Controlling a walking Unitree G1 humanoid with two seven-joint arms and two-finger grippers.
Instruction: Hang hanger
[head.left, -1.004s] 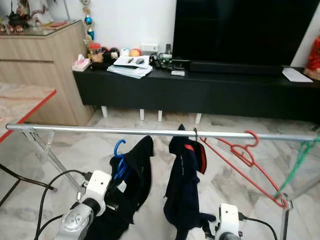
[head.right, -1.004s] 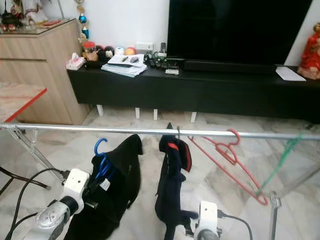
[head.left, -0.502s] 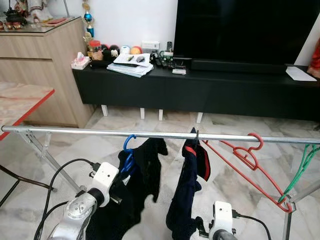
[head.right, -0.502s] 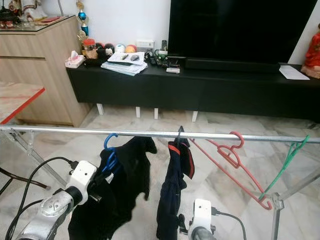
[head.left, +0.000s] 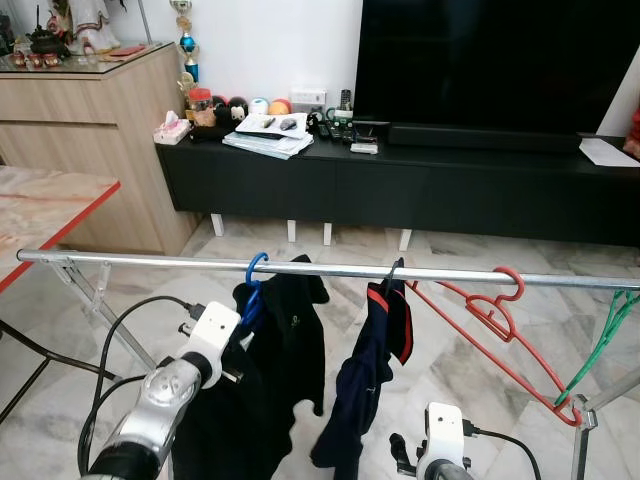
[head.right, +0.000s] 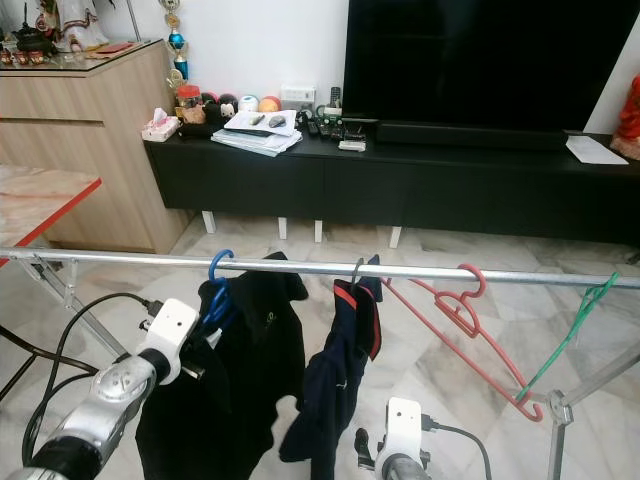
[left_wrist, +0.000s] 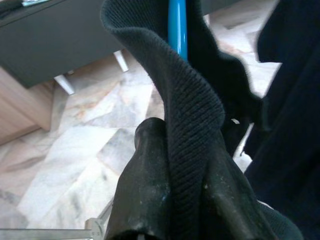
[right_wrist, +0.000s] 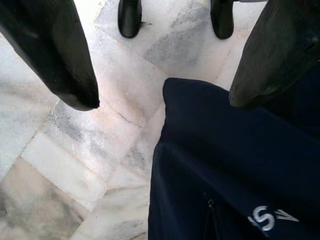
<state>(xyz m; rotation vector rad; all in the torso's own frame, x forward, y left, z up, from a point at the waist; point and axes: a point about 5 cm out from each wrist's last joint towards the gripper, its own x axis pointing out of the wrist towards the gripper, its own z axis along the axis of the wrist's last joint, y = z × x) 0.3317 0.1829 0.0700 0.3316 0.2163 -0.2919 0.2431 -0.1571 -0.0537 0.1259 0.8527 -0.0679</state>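
Observation:
A blue hanger carries a black garment. Its hook arches over the silver rail of the drying rack. My left gripper is shut on the hanger's blue stem and the black fabric just under the hook, and its white wrist is left of the garment. My right gripper is open, low over the marble floor, with a navy garment beside its fingers. That navy garment hangs from the rail on a dark hanger.
An empty red hanger and a green hanger hang further right on the rail. The rack's legs and black cables are at the left. A black TV console, a wooden cabinet and a red-edged table stand beyond.
My left gripper has lifted the blue hanger and black garment, so the hook rose from below the rail to over it. The view has also shifted slightly.

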